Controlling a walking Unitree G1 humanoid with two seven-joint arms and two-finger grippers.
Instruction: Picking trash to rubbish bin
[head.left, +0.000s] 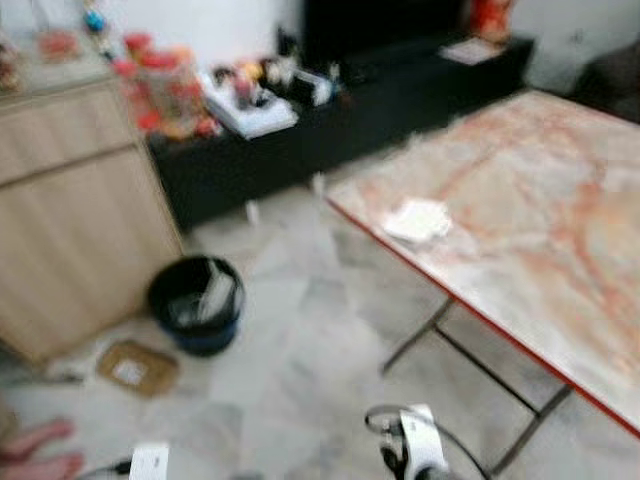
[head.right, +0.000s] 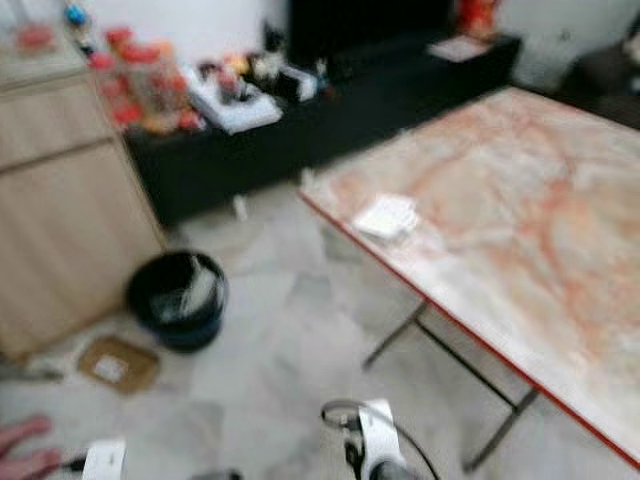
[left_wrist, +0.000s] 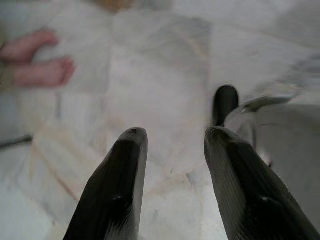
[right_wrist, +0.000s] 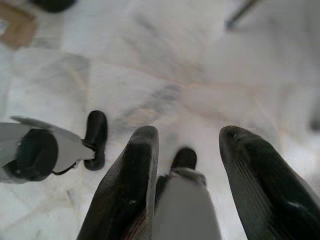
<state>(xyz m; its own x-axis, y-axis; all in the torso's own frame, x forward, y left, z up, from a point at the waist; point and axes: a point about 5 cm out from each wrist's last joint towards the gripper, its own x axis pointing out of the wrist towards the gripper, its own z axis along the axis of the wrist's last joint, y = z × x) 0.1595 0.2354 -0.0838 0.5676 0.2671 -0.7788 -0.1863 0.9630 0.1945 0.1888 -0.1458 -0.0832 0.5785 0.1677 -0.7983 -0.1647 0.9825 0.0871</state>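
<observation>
Everything's looking a bit blurry for me right now, so bear with me. Biggest thing in front of me is the marble-patterned table (head.left: 540, 230) with the red edge, sitting on thin metal legs over the pale tiled floor (head.left: 300, 350). I'm using that table as my anchor for everything else.

Beyond the table's far end a long black low cabinet (head.left: 300, 140) is running along the wall, cluttered with red and white stuff I can't make out. Well off the table's near-left corner a light wooden cabinet (head.left: 70, 200) is standing, and the rubbish bin (head.left: 197, 303) is sitting on the floor just beside it, between that cabinet and the table. It's dark, round, and has something pale inside.

The trash, a flat, squarish white thing, is lying on the table top close to its near-left corner, just in from the red edge. A flat brown cardboard piece (head.left: 137, 367) is lying on the floor beside the bin, on the side away from the table.

A person's bare feet (left_wrist: 42, 60) are showing on the tiles, further from the table than the bin.

My left gripper (left_wrist: 172, 137) is hanging over the floor with fingers apart, gripping nothing. My right gripper (right_wrist: 190, 135) is hanging likewise, fingers spread and empty.
</observation>
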